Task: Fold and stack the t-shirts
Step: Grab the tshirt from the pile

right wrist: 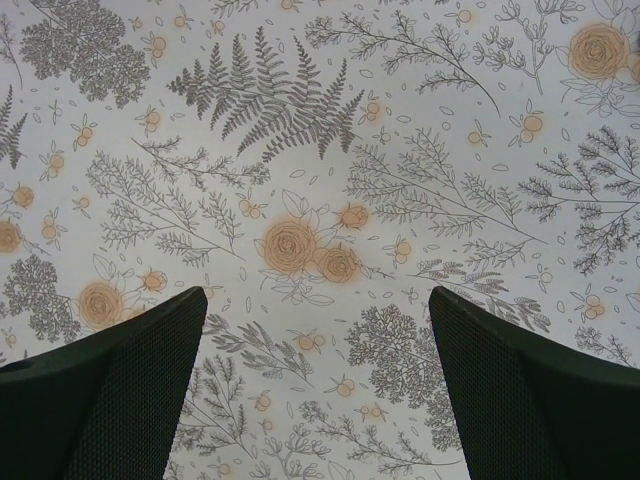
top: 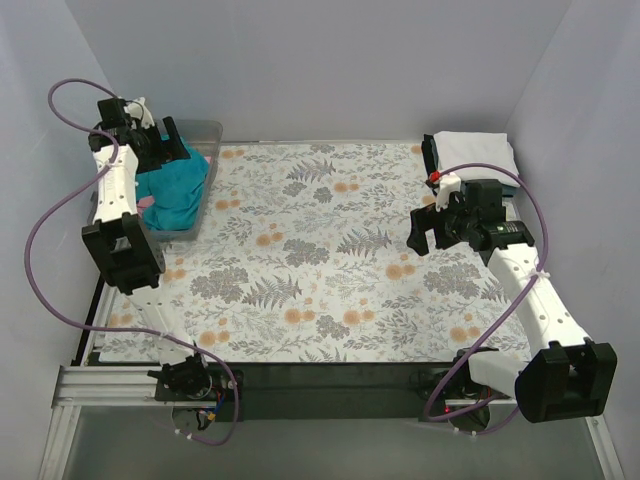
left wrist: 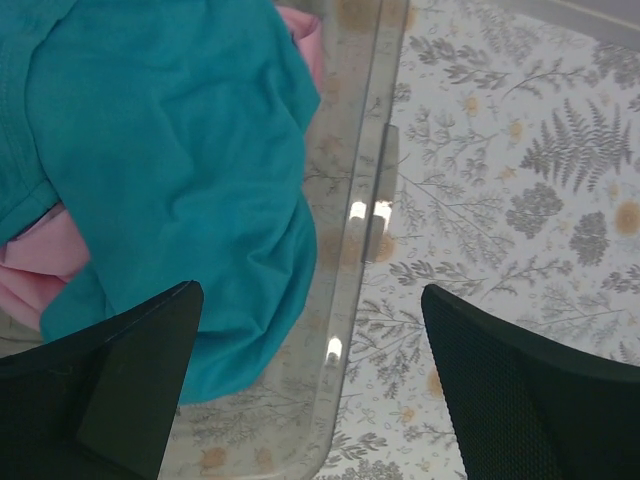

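A crumpled teal t-shirt [top: 178,185] [left wrist: 170,150] lies in the clear plastic bin [top: 208,133] at the back left, on top of a pink t-shirt [top: 147,202] [left wrist: 30,275]. My left gripper [top: 165,150] [left wrist: 312,380] hovers open above the bin's right rim [left wrist: 365,200], with nothing between its fingers. A folded white t-shirt [top: 478,150] rests at the back right corner with a dark layer under it. My right gripper [top: 425,232] [right wrist: 318,390] hangs open over bare floral cloth, in front of the white shirt and holding nothing.
The floral-patterned table cloth [top: 320,260] [right wrist: 300,150] covers the table. The bin's clear wall stands between the teal shirt and the cloth's middle. Purple cables [top: 60,100] loop beside both arms.
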